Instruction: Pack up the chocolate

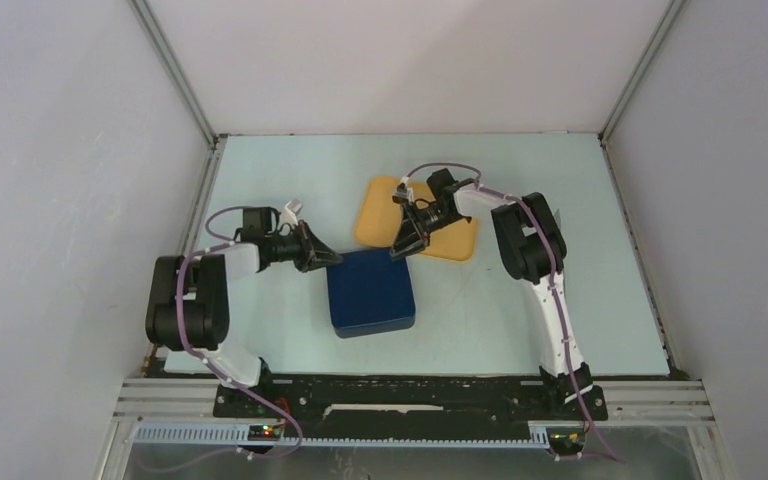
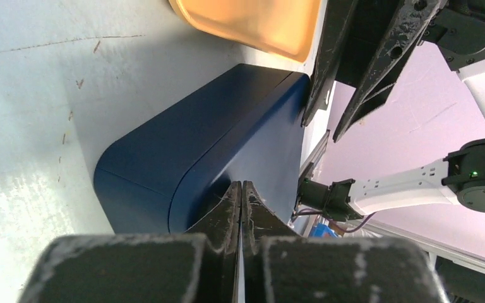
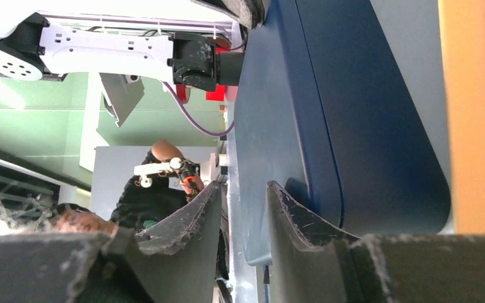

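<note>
From above, the light is soft and even; the dark blue box [image 1: 371, 292] throws barely any shadow. In the left wrist view, the table [image 2: 12, 208] left of the box is washed out, a dull sheen runs along the box's rounded edge, and the left gripper [image 2: 241, 186] below it is blurred. In the right wrist view, the right gripper [image 3: 244, 187] below the box is soft and grainy, and the background left of the box glares white at the top.

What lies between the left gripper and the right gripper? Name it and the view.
The dark blue box, closed: its far edge fills the gap from left gripper to right gripper. Top external view shows it.
</note>
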Motion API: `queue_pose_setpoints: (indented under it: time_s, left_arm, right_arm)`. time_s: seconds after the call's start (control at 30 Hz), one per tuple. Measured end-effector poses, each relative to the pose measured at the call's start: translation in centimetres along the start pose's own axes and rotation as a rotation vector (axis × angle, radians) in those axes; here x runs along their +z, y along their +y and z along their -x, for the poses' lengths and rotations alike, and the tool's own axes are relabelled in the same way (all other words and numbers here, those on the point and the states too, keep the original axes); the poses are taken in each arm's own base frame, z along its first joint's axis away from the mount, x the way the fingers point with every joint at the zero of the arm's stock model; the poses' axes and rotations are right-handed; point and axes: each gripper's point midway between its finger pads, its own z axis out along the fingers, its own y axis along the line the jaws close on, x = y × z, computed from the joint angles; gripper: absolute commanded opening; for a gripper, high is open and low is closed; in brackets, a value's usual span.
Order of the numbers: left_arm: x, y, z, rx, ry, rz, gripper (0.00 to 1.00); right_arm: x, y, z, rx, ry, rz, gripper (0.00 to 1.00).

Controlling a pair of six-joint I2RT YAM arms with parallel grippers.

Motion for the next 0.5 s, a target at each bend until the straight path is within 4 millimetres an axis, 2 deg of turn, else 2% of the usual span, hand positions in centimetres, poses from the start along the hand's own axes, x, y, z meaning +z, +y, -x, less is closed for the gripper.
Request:
queue_pose_setpoints:
  time_s: [0.07,0.1,0.17,0.2,0.23,0.27,0.3,0.37,0.5]
  left_arm:
    - [-0.1,0.0,-0.1,0.004,0.003,0.003,0.01]
    - [-0.2,-0.1,-0.1,0.01,0.002,0.005,0.04]
    - [-0.6,-0.2,-0.2,0.04,-0.009,0.024,0.18]
    - [-1.0,-0.5,-0.3,0.066,-0.017,0.033,0.25]
    - [-1.5,-0.9,-0.3,0.1,-0.03,0.044,0.29]
    - [-2.3,-1.8,-0.2,0.151,-0.052,0.051,0.33]
    - [-3.1,-2.8,0.1,0.213,-0.084,0.062,0.36]
    - [-5.1,-5.3,1.0,0.368,-0.169,0.077,0.45]
    - [-10.4,-10.7,3.1,0.705,-0.399,0.154,0.67]
  right_arm:
    - [0.0,0.1,-0.3,0.0,-0.001,-0.007,0.39]
    - [-0.1,0.2,-0.4,-0.004,-0.002,-0.013,0.41]
    - [-0.5,0.3,-0.5,-0.027,-0.013,-0.055,0.45]
    - [-0.8,0.4,-0.5,-0.051,-0.019,-0.09,0.52]
    - [-1.1,0.7,-0.4,-0.078,-0.027,-0.128,0.66]
    - [-1.5,1.0,-0.3,-0.103,-0.035,-0.16,0.94]
    - [-2.3,1.5,-0.1,-0.145,-0.051,-0.22,0.99]
    - [-3.9,3.1,0.4,-0.224,-0.085,-0.313,0.99]
    - [-8.7,8.5,1.3,-0.445,-0.208,-0.519,1.0]
